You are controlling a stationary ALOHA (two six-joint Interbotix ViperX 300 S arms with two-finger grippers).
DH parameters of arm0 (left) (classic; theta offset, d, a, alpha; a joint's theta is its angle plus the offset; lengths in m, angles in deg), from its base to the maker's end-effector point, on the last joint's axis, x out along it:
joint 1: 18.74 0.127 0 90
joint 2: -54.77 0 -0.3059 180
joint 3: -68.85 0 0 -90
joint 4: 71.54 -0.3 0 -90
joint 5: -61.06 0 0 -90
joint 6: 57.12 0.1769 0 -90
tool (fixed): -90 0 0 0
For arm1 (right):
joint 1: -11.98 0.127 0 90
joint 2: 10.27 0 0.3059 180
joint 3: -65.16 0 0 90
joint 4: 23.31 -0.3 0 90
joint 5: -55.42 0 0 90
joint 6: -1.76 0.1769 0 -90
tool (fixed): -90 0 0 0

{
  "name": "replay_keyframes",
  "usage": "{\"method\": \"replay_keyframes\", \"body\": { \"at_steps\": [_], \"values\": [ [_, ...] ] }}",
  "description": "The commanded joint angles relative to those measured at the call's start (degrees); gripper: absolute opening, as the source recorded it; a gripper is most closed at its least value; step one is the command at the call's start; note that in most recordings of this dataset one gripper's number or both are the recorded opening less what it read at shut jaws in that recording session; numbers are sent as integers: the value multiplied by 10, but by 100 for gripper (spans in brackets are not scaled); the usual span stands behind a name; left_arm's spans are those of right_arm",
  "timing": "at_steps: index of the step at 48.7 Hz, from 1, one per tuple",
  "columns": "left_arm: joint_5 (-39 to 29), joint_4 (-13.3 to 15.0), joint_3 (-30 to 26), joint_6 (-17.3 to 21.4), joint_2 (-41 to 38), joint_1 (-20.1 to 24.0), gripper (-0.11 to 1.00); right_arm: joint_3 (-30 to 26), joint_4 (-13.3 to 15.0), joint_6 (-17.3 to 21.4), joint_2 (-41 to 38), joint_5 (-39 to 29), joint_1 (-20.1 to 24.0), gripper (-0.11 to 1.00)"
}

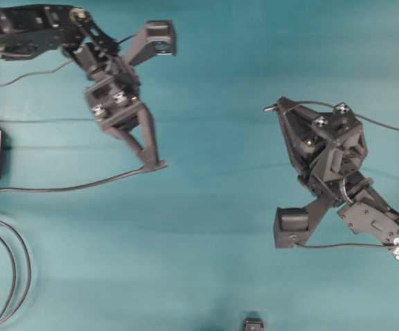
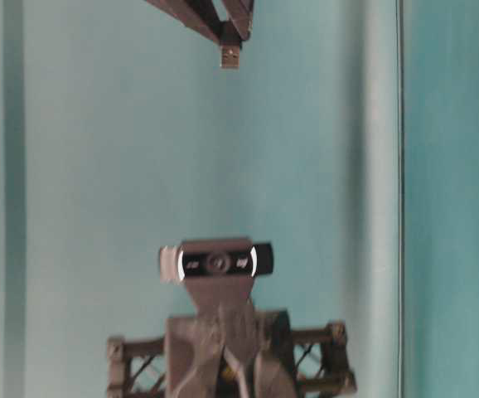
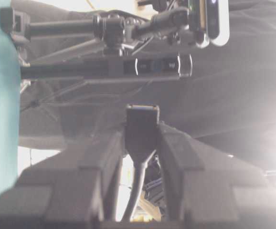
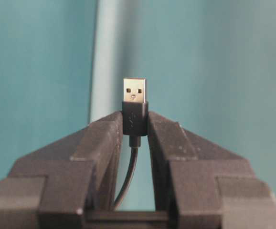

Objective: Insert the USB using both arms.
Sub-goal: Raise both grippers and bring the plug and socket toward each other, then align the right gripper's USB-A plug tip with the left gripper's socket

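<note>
Right gripper [image 4: 135, 125] pinching the USB [image 4: 134, 107] by dark housing, silver tip proud of fingertips, cable hanging slack between jaws. Left gripper [image 3: 141, 143] pinching dark socket [image 3: 141, 125], mouth facing outward. Overhead: the two well apart across teal table [image 1: 206, 227], nowhere near lined up. Likely risks: plug pivoting in narrow pinch when pushed; tip meeting socket rim off-axis; left trailing cable [image 1: 61, 186] dragging socket askew.

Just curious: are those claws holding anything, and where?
Right gripper pinches the USB plug by its dark body; left gripper pinches the socket likewise.
</note>
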Motion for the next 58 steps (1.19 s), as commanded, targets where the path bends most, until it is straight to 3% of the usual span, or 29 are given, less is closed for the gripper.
{"method": "replay_keyframes", "body": {
  "at_steps": [1, 13, 32, 43, 58],
  "values": [
    [-10, 7, -31, 11, -5, 4, 29, -11, 10, -1, 6, -12, 1, 18],
    [-13, 7, -61, 0, -26, 12, 29, -11, 55, -20, -2, -7, 6, 18],
    [37, 3, -102, -69, -51, 15, 29, -32, 55, -34, -38, 39, 5, 18],
    [71, 3, -112, -83, -52, 15, 29, -47, 54, -33, -54, 40, 1, 18],
    [69, 3, -116, -91, -52, 4, 29, -55, 50, -33, -63, 47, -15, 18]
  ]
}}
